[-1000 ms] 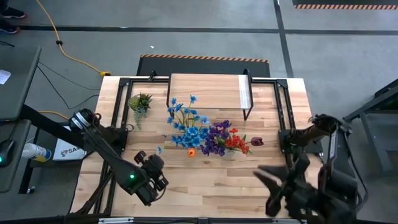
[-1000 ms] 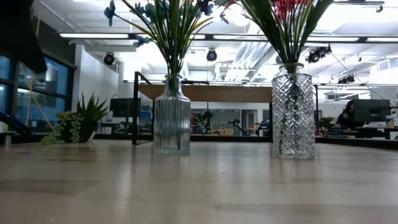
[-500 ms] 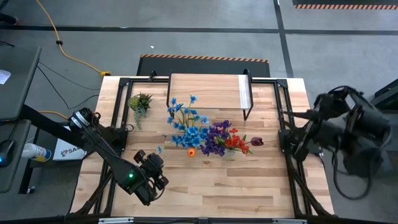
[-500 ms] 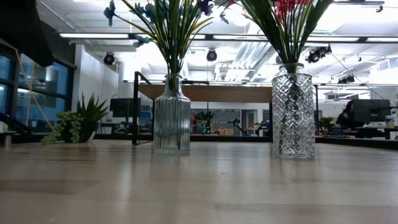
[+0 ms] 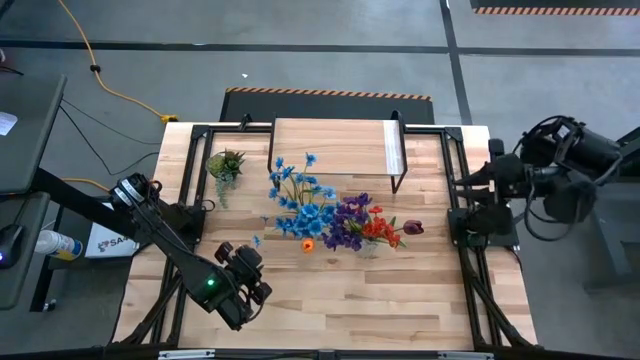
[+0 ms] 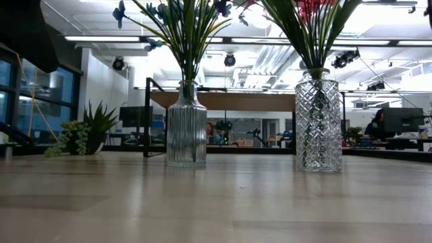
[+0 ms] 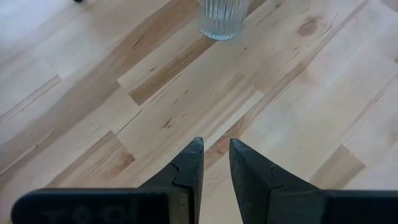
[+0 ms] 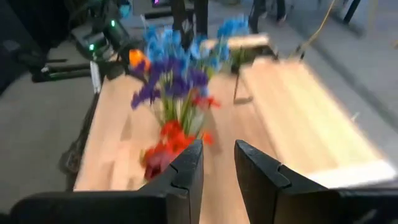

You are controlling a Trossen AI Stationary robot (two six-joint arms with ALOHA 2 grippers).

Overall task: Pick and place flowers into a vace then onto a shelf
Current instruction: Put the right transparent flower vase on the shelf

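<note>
Two glass vases stand mid-table on their bases. The ribbed vase (image 6: 187, 125) holds the blue flowers (image 5: 300, 198) with one orange bloom. The diamond-cut vase (image 6: 318, 121) holds the red, purple and maroon flowers (image 5: 368, 224). The shelf (image 5: 335, 145) stands behind them at the far edge, bare. My left gripper (image 7: 216, 147) hovers over bare wood near the table's near left corner (image 5: 247, 283), its fingers a narrow gap apart with nothing between them. My right gripper (image 8: 217, 149) is raised over the table's right rail (image 5: 497, 172), facing the flowers, narrowly open and holding nothing.
A small spiky potted plant (image 5: 226, 164) sits at the far left of the table. Black frame rails (image 5: 458, 190) run along both sides. Bare planks (image 5: 350, 300) lie between the vases and the near edge.
My right gripper has swung from over the near right corner toward the far side and out over the table's right rail, rolling its wrist as it went. Its fingers carry nothing. The vases and flowers have stayed put.
</note>
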